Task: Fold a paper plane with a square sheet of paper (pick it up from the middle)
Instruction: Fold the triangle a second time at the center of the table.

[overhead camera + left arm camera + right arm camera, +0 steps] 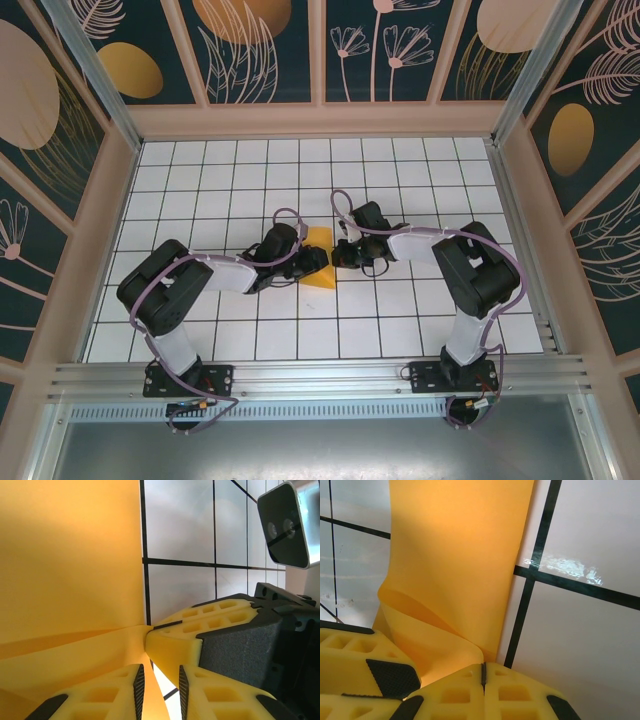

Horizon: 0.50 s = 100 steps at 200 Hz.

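The square sheet of paper point(321, 240) is orange-yellow and lies on the tiled floor between both arms. Part of it is folded up. In the right wrist view the paper point(455, 555) curls up from the floor to my right gripper point(482, 669), which is shut on the raised edge. In the left wrist view the lifted flap point(70, 650) meets the right gripper's tip point(152, 631). My left gripper point(159, 675) stands open just below, and a strip of the paper runs through the gap between its pads. From above, left gripper point(312, 262) and right gripper point(338, 257) nearly touch.
White floor tiles with black grid lines point(400, 180) stretch around the paper. Patterned walls with a pale frame point(320, 120) close in the back and sides. A metal rail point(320, 375) runs along the near edge by the arm bases.
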Tool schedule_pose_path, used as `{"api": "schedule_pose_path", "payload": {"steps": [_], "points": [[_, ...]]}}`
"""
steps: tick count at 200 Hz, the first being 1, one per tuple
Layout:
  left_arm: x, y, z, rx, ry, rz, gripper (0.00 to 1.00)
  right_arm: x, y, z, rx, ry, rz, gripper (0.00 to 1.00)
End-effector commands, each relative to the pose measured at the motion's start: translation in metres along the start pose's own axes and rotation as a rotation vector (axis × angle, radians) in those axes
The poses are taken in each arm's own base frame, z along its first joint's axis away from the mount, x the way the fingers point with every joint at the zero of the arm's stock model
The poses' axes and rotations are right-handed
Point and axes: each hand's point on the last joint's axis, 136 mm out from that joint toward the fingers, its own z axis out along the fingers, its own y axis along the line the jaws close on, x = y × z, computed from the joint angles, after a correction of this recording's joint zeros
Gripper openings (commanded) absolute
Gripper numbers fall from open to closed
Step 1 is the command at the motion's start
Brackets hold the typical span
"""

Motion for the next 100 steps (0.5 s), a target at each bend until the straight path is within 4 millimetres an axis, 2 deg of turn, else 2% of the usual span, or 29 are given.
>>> {"api": "schedule_pose_path", "payload": {"steps": [1,100], "points": [[0.003,0.008,0.004,-0.034,0.007,0.016,0.28,0.006,0.000,-0.003,0.012,0.005,0.004,0.06],[0.007,0.020,0.004,-0.074,0.013,0.007,0.23,0.006,-0.001,0.001,0.008,0.014,0.004,0.07]]}}
